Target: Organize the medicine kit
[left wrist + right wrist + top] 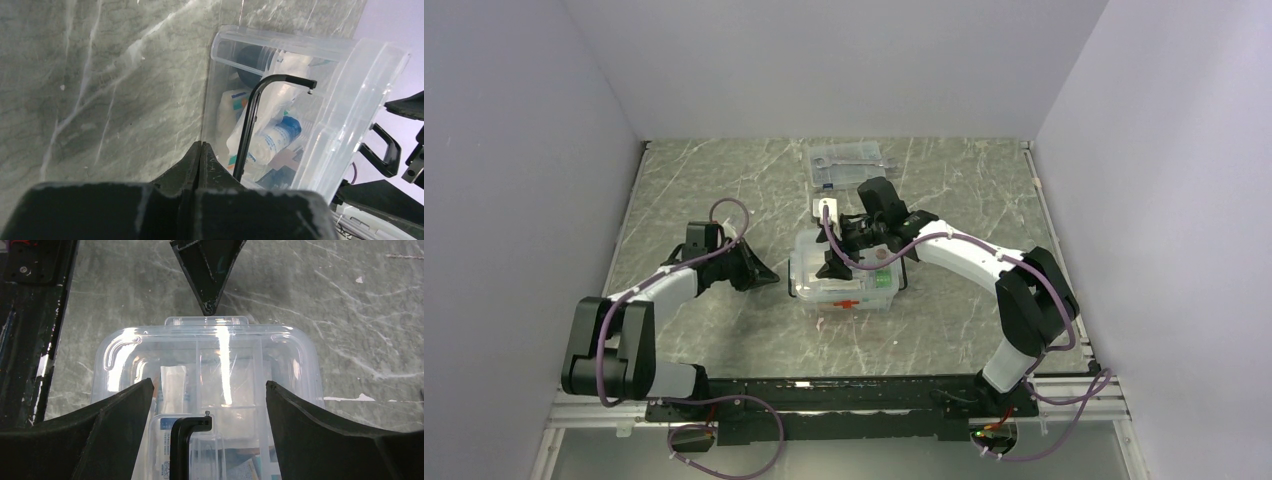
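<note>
The medicine kit (pixel 844 288) is a clear box at the table's middle, with bottles and packets inside. Its clear lid (pixel 210 347) lies on top, and the black handle (pixel 186 442) stands upright. My right gripper (pixel 207 387) is open just above the lid, with one finger on either side of the handle and touching nothing; it also shows in the top view (pixel 849 252). My left gripper (pixel 201 150) is shut and empty, its tip low at the box's left wall (pixel 762 274). A blue-labelled bottle (pixel 280 137) shows through the box wall.
A flatter clear case with blue latches (pixel 848 166) lies behind the kit near the back of the table. The small white piece seen between the two is part of my right gripper. Grey walls enclose the table on three sides.
</note>
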`<state>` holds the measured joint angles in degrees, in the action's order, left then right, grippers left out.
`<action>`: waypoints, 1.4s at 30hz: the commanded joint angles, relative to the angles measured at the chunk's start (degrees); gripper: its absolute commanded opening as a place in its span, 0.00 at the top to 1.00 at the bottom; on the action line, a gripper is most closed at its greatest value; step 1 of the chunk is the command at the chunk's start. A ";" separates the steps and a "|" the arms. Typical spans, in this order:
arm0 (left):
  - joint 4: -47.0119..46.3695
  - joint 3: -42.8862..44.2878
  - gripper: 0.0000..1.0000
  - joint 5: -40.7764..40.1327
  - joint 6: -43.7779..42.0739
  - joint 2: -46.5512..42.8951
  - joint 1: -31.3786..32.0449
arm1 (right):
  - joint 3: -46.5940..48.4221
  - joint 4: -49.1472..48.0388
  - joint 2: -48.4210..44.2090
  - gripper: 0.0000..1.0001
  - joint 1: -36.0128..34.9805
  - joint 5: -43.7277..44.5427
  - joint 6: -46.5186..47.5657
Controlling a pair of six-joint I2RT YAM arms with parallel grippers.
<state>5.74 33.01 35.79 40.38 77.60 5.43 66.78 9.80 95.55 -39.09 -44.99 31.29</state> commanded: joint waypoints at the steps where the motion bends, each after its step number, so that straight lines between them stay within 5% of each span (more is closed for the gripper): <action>1: -4.45 -0.31 1.00 3.15 0.94 2.55 0.47 | -2.70 7.07 1.05 0.16 0.21 5.31 1.14; 19: -16.00 -1.63 1.00 9.29 6.99 10.38 4.93 | -3.19 7.59 1.51 0.16 0.01 5.07 0.78; 42: -7.02 0.63 1.00 6.29 3.89 -0.78 4.94 | -1.49 9.36 3.16 0.16 -1.07 5.93 1.33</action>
<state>-3.31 30.28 40.75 45.98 80.82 9.96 66.78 10.39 95.26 -39.81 -43.92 31.03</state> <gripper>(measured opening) 0.009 0.841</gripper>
